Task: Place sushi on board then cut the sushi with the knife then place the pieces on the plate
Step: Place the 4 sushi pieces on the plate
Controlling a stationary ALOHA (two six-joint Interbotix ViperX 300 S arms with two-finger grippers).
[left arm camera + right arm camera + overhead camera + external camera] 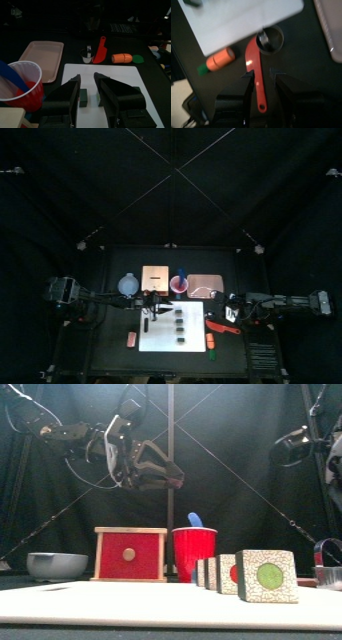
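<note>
**Sushi Stood on Board, Both Grippers Open, Knife Not Gripped**

The sushi pieces [267, 576] were seen standing upright in a row on the white cutting board [127, 80], at the middle of the table. The left gripper [87, 76] was held above the board with its jaws spread apart and nothing clasped. One dark piece was framed in the gap between them in the left wrist view. In the front view this gripper was shown well above the table.

The right gripper [263, 74] was positioned over the red knife [254, 65], which lay flat on the black table just off the board's right edge. Its jaws were parted, with the knife's handle seen between them and a gap visible on one side. Whether a jaw touched the handle could not be told.

A round metal cutter [87, 54] was found beside the knife's blade, and an orange toy with a green end [122, 58] lay near it. The pink tray [40, 57] was set behind the board. A red cup [194, 552] holding a blue knife [195, 519], a wooden box [130, 554] and a blue-grey bowl [56, 565] were lined along the back.
</note>
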